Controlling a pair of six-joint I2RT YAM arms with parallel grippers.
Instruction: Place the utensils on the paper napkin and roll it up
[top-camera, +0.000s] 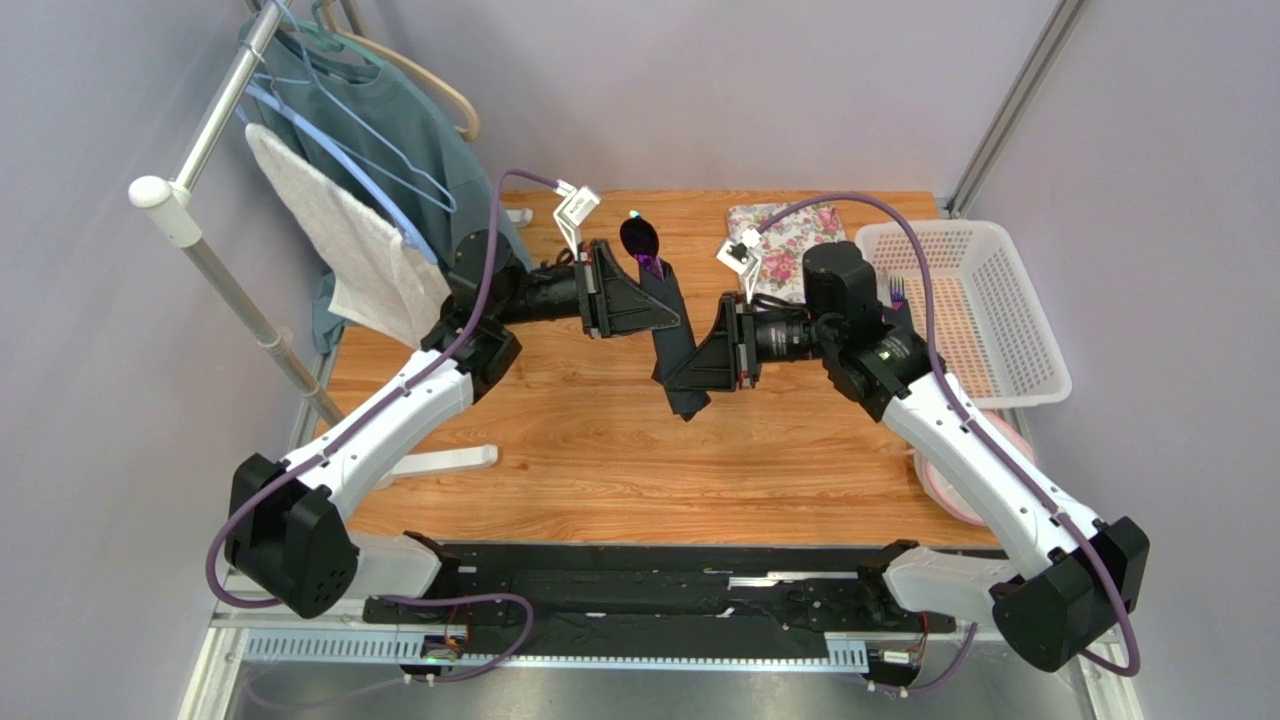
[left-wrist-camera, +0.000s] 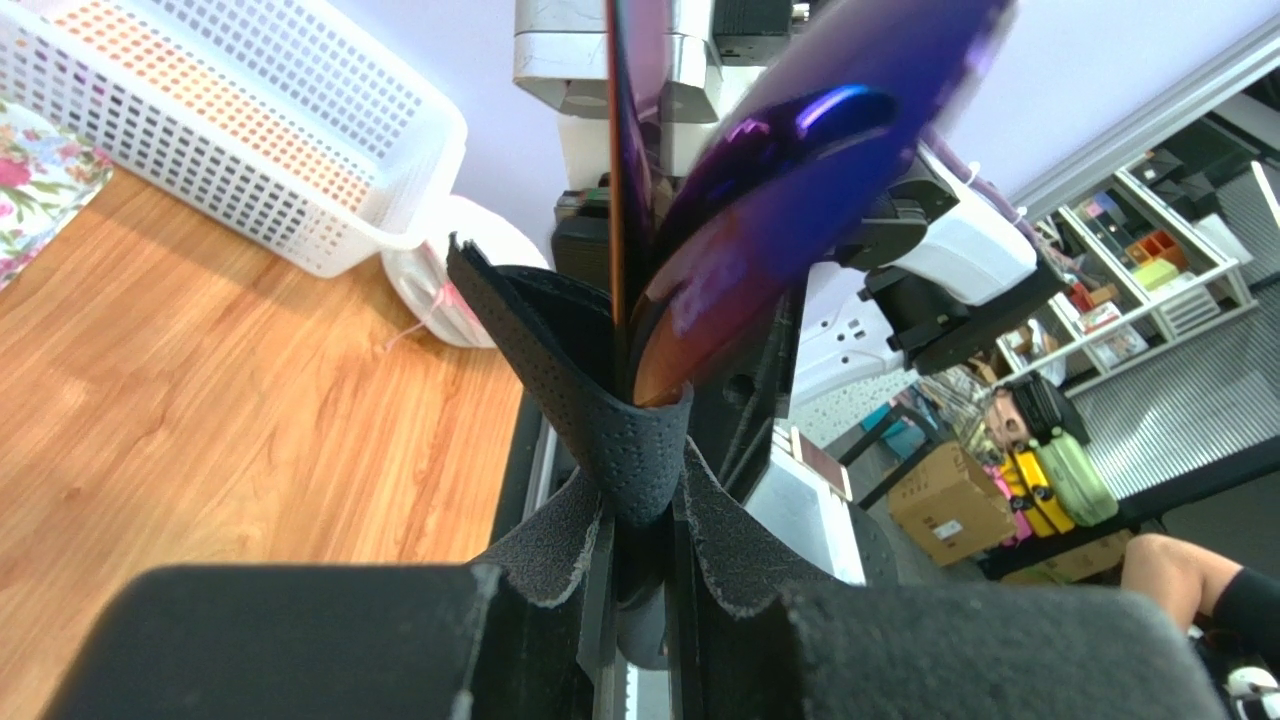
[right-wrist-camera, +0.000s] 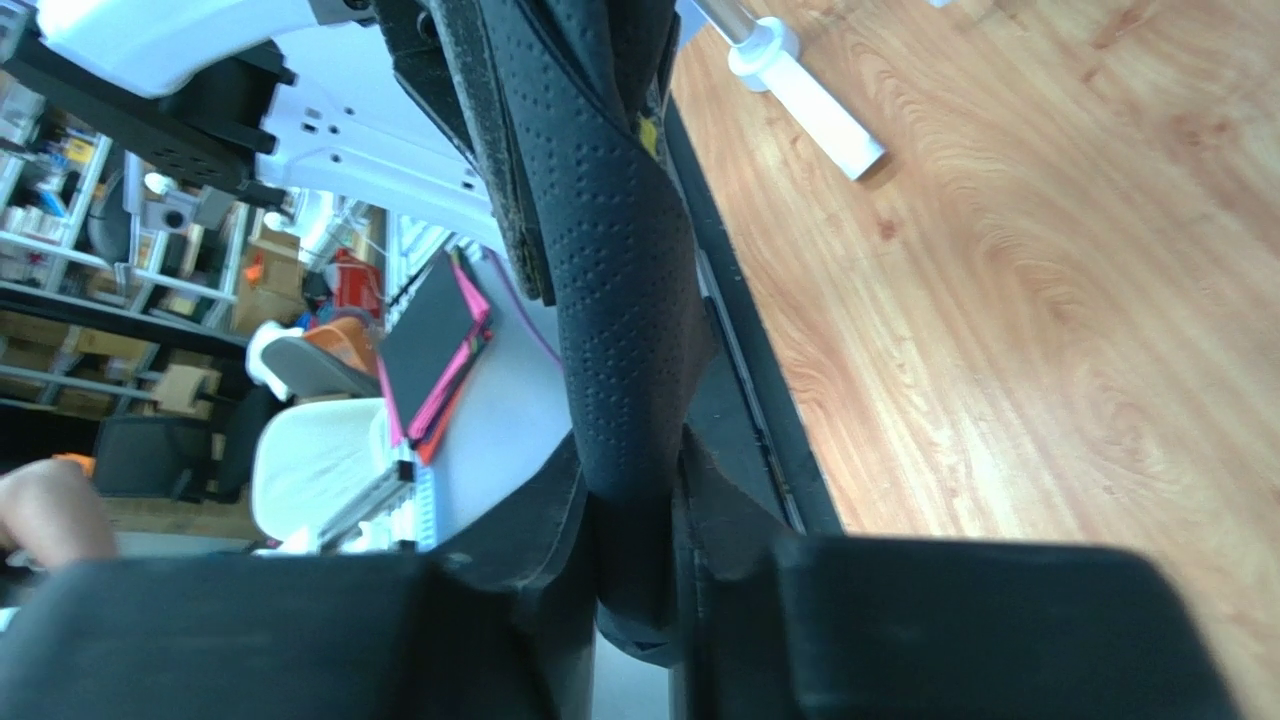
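At the centre of the top view the paper napkin (top-camera: 685, 393), rolled into a dark tube, hangs tilted in the air above the wooden table (top-camera: 601, 450), held between both arms. The left gripper (top-camera: 669, 305), on the left side of the tube, pinches it near its upper end. In the left wrist view its fingers (left-wrist-camera: 301, 645) press onto the black paper at the bottom centre of the frame. The glossy purple spoon (left-wrist-camera: 781, 195) sticks out of the roll toward the top, with a second thin purple utensil (left-wrist-camera: 616, 165) seen edge-on just left of it. From above, the spoon's round bowl shows just above the left gripper, poking out of the roll's top end. The right gripper (top-camera: 700, 354), on the right side of the tube, clamps it lower down, and a short tail of napkin hangs below the grip. In the right wrist view its pads (right-wrist-camera: 932, 630) squeeze the roll at the bottom centre while the tube runs up to the top edge. A floral mat (top-camera: 789, 240) lies flat at upper centre-right, a white basket (top-camera: 1037, 300) just right of it, and a clothes rack (top-camera: 226, 105) stands at upper left
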